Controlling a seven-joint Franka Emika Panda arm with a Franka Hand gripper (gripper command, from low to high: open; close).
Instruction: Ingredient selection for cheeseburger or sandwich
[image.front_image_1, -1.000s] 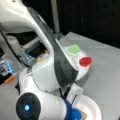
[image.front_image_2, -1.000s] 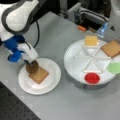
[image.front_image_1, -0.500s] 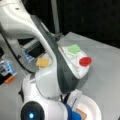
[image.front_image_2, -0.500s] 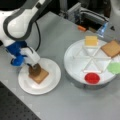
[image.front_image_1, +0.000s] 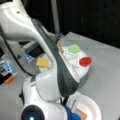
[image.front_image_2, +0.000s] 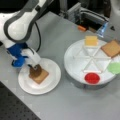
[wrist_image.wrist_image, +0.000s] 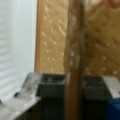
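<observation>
Over the white paper plate (image.front_image_2: 51, 83) at a front view's left, the gripper (image.front_image_2: 34, 68) pinches the dark brown patty (image.front_image_2: 35, 71) on edge, closed on it, just above 1 bread square (image.front_image_2: 41, 76) lying flat on that plate. In the wrist view the patty (wrist_image.wrist_image: 73, 62) stands as a thin upright strip before the bread. On the divided tray (image.front_image_2: 75, 62) sit the cheese square (image.front_image_2: 91, 40), another bread square (image.front_image_2: 111, 48), a green piece (image.front_image_2: 115, 67) and a red disc (image.front_image_2: 92, 78).
</observation>
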